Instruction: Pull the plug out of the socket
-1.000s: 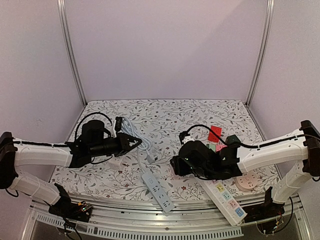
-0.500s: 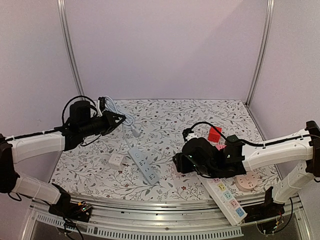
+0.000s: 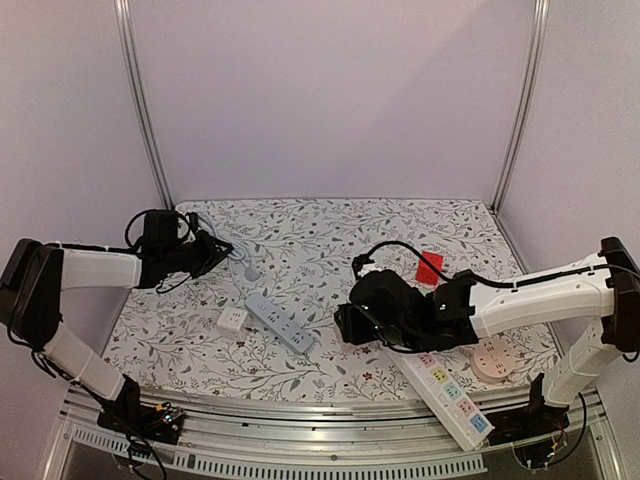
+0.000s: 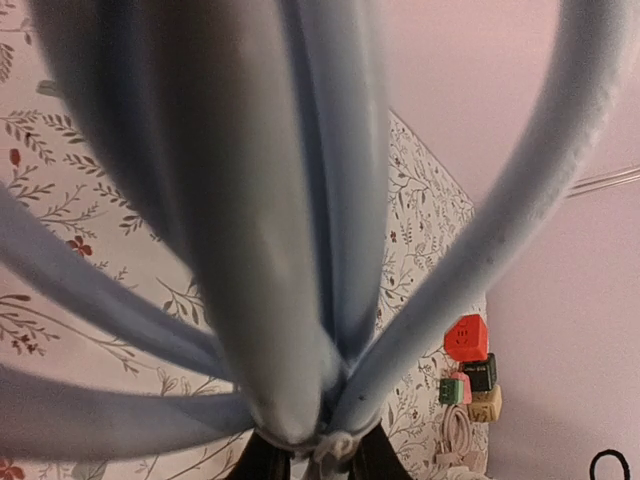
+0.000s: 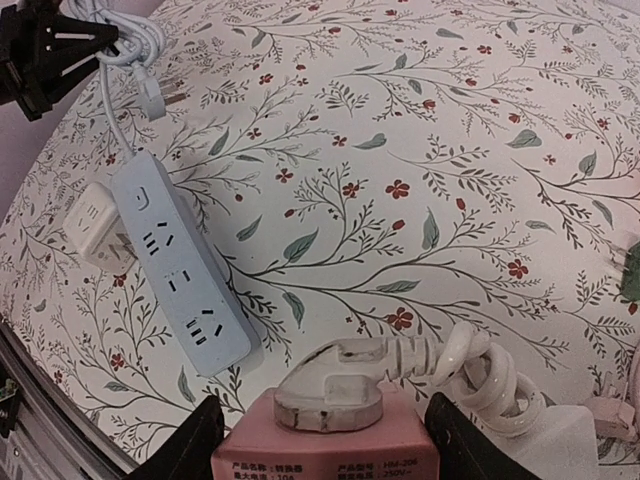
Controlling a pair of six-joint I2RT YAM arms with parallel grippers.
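The left gripper [image 3: 220,247], clamped on the pale blue cable [image 3: 240,262], is swinging back toward the table's [image 3: 330,240] rear-left corner, dragging the blue power strip [image 3: 280,322] away from the front edge, while the right gripper [image 5: 325,440], holding the pink socket [image 5: 330,462], is edging slightly left.

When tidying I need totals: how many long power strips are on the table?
2. The pale blue strip lies left of centre; the white strip with pastel sockets lies near right, partly under the right arm, which may hide others.
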